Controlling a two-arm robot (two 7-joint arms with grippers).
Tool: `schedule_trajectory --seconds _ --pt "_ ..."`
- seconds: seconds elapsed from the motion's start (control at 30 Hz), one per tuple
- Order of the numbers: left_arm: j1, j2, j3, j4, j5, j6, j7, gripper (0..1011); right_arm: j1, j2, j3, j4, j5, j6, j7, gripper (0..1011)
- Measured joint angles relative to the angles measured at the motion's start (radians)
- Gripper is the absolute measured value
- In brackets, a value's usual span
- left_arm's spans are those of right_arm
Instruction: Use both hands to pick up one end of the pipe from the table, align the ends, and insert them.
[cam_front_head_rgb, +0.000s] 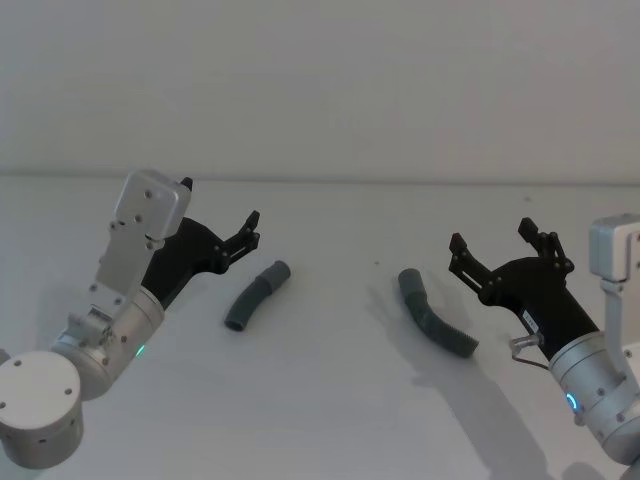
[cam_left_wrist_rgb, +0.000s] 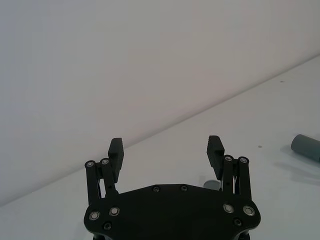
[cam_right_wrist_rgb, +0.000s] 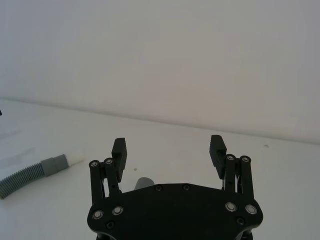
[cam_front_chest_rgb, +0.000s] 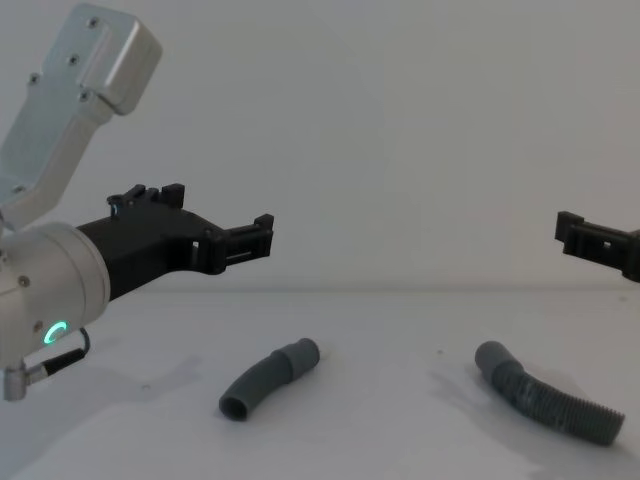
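Both are hanging wide open, black right claw near the ribbed hose and left claw (cam_left_wrist_rgb: 165, 145) near the short dark-grey plastic elbow (cam_front_head_rgb: 257, 295); it's looking light, stiff, so I'm favouring grabbing mid-bend.

Soft, even light is bathing the white table (cam_front_head_rgb: 330, 400), laying faint grey shadows toward its near edge.
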Motion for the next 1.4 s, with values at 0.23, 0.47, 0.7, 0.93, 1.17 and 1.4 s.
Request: schedule_trajectory --seconds 0.23,0.47,0.7,0.93,1.17,1.4 --pt "0.000 0.000 0.000 0.000 0.000 0.000 0.000 1001 0.000 0.000 0.000 0.000 0.000 0.000 0.000 1001" --pt "0.000 -0.001 0.000 0.000 0.000 0.000 0.000 1001 0.000 0.000 0.000 0.000 0.000 0.000 0.000 1001" --pt "-0.029 -0.017 0.006 0.023 0.006 0.017 -0.004 1001 0.009 0.000 0.000 0.003 0.006 0.003 0.016 1001" --pt "-0.095 -0.061 0.022 0.083 0.020 0.059 -0.008 1001 0.054 0.002 -0.009 0.034 0.032 0.008 0.078 1001" --pt "-0.141 -0.093 0.026 0.118 0.018 0.129 -0.020 1001 0.123 0.002 -0.035 0.090 0.055 0.033 0.157 1001" --pt "-0.172 -0.108 0.022 0.132 -0.008 0.213 -0.053 1001 0.176 0.003 -0.066 0.125 0.056 0.084 0.189 1001"
